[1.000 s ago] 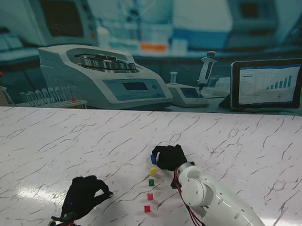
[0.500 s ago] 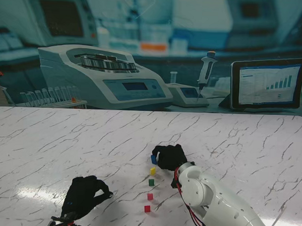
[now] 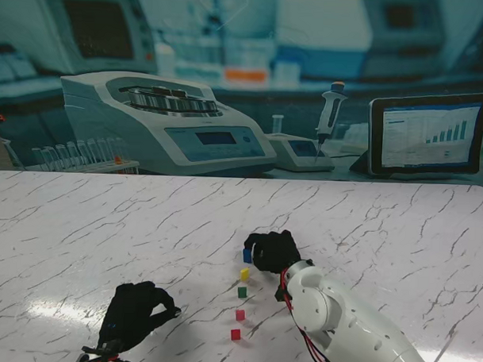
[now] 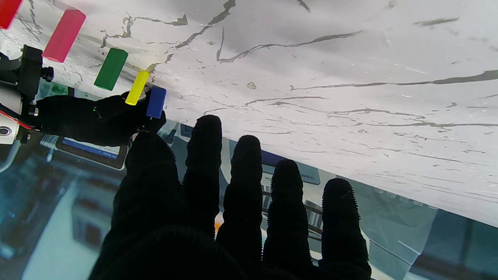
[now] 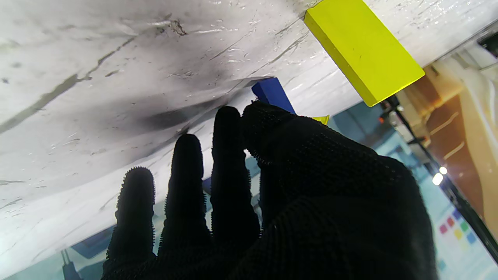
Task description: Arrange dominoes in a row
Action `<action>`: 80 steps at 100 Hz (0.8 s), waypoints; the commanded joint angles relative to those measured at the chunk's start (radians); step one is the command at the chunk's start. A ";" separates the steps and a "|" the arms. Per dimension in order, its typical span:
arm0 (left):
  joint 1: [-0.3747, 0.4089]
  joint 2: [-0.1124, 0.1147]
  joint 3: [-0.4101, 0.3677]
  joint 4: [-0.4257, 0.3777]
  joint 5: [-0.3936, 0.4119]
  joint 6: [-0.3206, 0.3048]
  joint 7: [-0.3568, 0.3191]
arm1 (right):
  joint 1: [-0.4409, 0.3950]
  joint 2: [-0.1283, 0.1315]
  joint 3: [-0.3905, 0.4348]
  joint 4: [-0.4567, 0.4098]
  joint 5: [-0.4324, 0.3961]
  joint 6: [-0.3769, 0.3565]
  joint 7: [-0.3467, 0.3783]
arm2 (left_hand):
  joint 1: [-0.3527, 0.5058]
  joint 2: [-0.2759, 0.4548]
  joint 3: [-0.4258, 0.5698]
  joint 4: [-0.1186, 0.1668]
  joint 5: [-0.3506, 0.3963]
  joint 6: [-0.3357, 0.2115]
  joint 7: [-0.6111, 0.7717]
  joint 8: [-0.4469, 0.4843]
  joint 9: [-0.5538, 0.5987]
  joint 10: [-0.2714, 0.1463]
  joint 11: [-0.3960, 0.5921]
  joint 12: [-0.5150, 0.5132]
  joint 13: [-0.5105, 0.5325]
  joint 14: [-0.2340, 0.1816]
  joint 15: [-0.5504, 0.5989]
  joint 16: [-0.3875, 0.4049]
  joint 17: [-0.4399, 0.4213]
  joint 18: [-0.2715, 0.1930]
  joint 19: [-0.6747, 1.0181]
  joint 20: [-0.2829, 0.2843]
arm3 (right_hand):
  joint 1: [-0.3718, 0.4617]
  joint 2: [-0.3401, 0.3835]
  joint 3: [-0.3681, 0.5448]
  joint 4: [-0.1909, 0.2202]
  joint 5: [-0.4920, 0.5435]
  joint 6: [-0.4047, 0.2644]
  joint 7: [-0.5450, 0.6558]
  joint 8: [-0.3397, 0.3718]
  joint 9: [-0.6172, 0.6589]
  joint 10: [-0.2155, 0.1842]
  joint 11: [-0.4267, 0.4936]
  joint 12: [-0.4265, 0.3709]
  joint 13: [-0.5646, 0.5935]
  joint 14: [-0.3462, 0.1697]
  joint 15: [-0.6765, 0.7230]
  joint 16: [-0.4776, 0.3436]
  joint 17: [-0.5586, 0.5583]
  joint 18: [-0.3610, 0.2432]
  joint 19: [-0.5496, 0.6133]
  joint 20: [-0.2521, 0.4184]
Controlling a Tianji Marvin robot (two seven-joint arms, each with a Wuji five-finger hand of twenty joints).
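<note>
My left robot hand (image 3: pixel 134 312) is held above the tabletop (image 3: pixel 97 224) well to the left of the domino row, palm down. From its wrist camera the fingers (image 4: pixel 243 175) are spread and straight, with nothing between them, so it is open.

The dominoes stand in a single line that runs away from me, roughly mid-tabletop. Taking the yellow domino (image 3: pixel 244 273) as my landmark: the green one (image 3: pixel 241 291) is just nearer to me, then the pink one (image 3: pixel 240 314), then the red one (image 3: pixel 235 334) nearest of all. The blue domino (image 3: pixel 247 255) is just beyond the yellow, at the far end of the line. The left wrist view shows each as a slim rectangular block standing on end, long axis upright from the tabletop: red (image 4: pixel 7 13), pink (image 4: pixel 64 35), green (image 4: pixel 111 69), yellow (image 4: pixel 137 87), blue (image 4: pixel 156 102). Their broad faces look along the row. The spacing looks fairly even, and none touch.

My right robot hand (image 3: pixel 275 251) sits just right of the blue domino and beyond the yellow. In its own wrist view the thumb tip meets the blue block (image 5: pixel 272 94), with the other fingers (image 5: pixel 227 155) extended beside it; I can't tell whether it actually pinches the block or only touches it. The yellow domino (image 5: pixel 362 50) looms large and clear of the robot hand there, plain and glossy, with no markings I can see.
</note>
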 commanded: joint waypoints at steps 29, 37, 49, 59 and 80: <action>0.007 -0.006 0.001 -0.004 -0.006 -0.017 -0.012 | -0.007 -0.007 -0.004 0.013 -0.003 -0.017 -0.008 | 0.016 0.018 0.006 -0.020 0.022 -0.017 0.005 0.002 0.014 -0.011 0.017 0.013 0.017 -0.014 0.013 0.012 -0.004 0.002 0.029 0.018 | 0.040 0.013 0.020 -0.062 0.021 -0.041 0.014 0.008 -0.027 0.027 -0.049 -0.022 -0.041 -0.018 0.003 -0.013 -0.017 -0.026 -0.004 -0.001; 0.008 -0.006 0.001 -0.004 -0.007 -0.016 -0.012 | -0.008 -0.007 -0.004 0.014 -0.005 -0.022 -0.011 | 0.015 0.019 0.006 -0.019 0.021 -0.015 0.004 0.002 0.013 -0.011 0.017 0.013 0.016 -0.014 0.013 0.012 -0.004 0.002 0.028 0.017 | 0.041 0.015 0.020 -0.062 0.021 -0.042 0.014 0.007 -0.028 0.027 -0.050 -0.022 -0.040 -0.018 0.004 -0.013 -0.017 -0.026 -0.004 0.000; 0.008 -0.006 0.001 -0.004 -0.007 -0.016 -0.012 | -0.008 -0.007 -0.004 0.016 -0.009 -0.027 -0.014 | 0.014 0.018 0.006 -0.019 0.022 -0.016 0.004 0.002 0.015 -0.012 0.018 0.013 0.016 -0.014 0.013 0.011 -0.004 0.002 0.028 0.017 | 0.044 0.013 0.021 -0.062 0.023 -0.043 0.015 0.007 -0.028 0.027 -0.051 -0.021 -0.041 -0.019 0.004 -0.014 -0.017 -0.026 -0.004 0.000; 0.008 -0.006 0.001 -0.004 -0.007 -0.016 -0.013 | -0.008 -0.006 -0.004 0.018 -0.014 -0.030 -0.017 | 0.014 0.018 0.006 -0.019 0.021 -0.015 0.003 0.002 0.015 -0.011 0.018 0.013 0.016 -0.013 0.013 0.011 -0.005 0.002 0.028 0.017 | 0.046 0.014 0.023 -0.063 0.030 -0.052 0.018 0.009 -0.030 0.029 -0.053 -0.021 -0.042 -0.018 0.003 -0.015 -0.017 -0.026 -0.004 0.000; 0.008 -0.006 0.001 -0.006 -0.008 -0.015 -0.015 | -0.009 -0.006 -0.003 0.019 -0.020 -0.038 -0.025 | 0.014 0.018 0.006 -0.019 0.022 -0.016 0.004 0.003 0.015 -0.012 0.017 0.013 0.017 -0.014 0.014 0.012 -0.005 0.002 0.028 0.017 | 0.048 0.015 0.026 -0.064 0.032 -0.051 0.017 0.008 -0.034 0.027 -0.053 -0.019 -0.045 -0.019 0.004 -0.016 -0.017 -0.026 -0.005 0.000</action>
